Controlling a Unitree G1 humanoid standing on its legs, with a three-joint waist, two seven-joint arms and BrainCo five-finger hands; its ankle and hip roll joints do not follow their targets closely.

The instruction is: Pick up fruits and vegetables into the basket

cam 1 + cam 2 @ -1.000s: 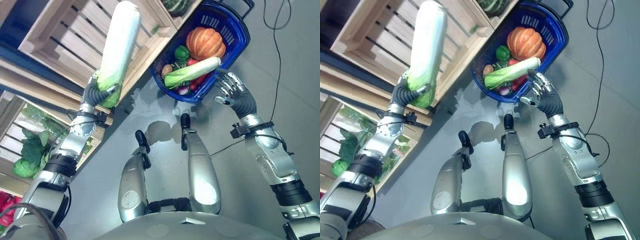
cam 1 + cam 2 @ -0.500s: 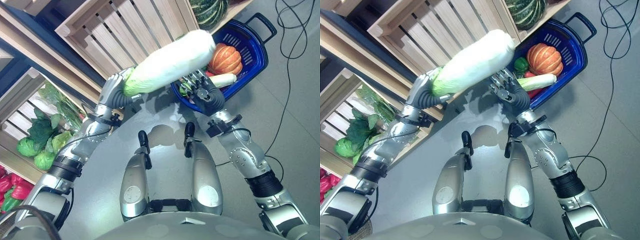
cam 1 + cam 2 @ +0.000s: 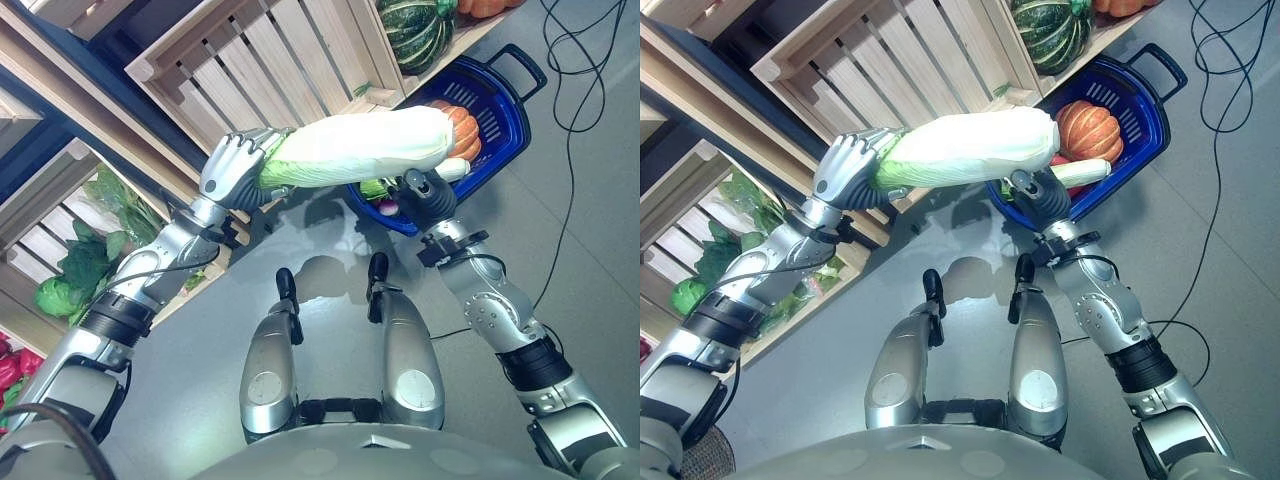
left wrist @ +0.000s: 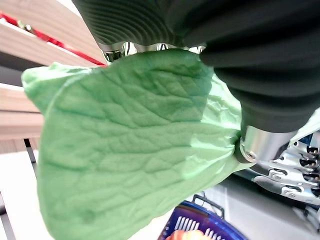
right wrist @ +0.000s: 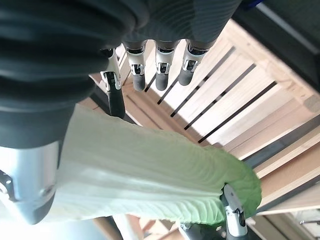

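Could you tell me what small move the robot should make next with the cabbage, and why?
Probably carry the cabbage a little further over the blue basket before lowering it. The left hand grips its green leafy end, while the right hand supports the pale end with straight fingers. That end already hangs over the basket's near rim, but the rest is still outside, above the floor.

The long napa cabbage (image 3: 970,150) lies across the near left rim of the blue basket (image 3: 1150,125), with the right hand (image 3: 1038,197) just beneath it. Inside, an orange pumpkin (image 3: 1089,125) and a leek (image 3: 1080,172) take up much of the room. Wooden crates (image 3: 890,70) wall off the far left; bare floor (image 3: 1200,240) lies to the right.
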